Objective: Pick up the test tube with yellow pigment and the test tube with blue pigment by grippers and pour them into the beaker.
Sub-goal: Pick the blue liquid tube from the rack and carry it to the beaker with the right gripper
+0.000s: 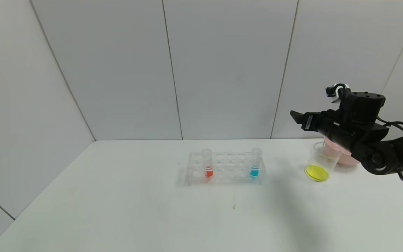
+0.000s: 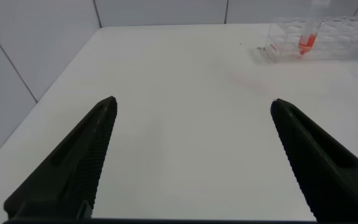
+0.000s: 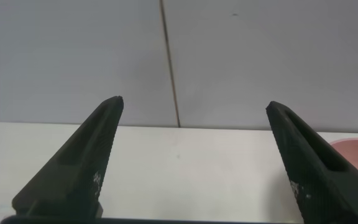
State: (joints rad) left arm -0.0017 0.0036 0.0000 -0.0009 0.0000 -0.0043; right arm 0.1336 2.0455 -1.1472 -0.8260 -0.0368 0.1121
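Blue tube: test tube with blue pigment (image 1: 255, 164) upright in the rack (image 1: 225, 168), its right-hand end, mid-worktop; long axis vertical.
Beaker: beaker (image 1: 322, 161) near the worktop's right edge, yellow liquid inside, just before the pink bowl (image 1: 345, 157).
Right gripper: right gripper (image 1: 297, 117) above the beaker, fingers spread, empty; tube lies down and to its left.
Left gripper: left gripper (image 2: 191, 155) fingers spread, empty, well left of the rack.
Nearer arm: right, by judgement.
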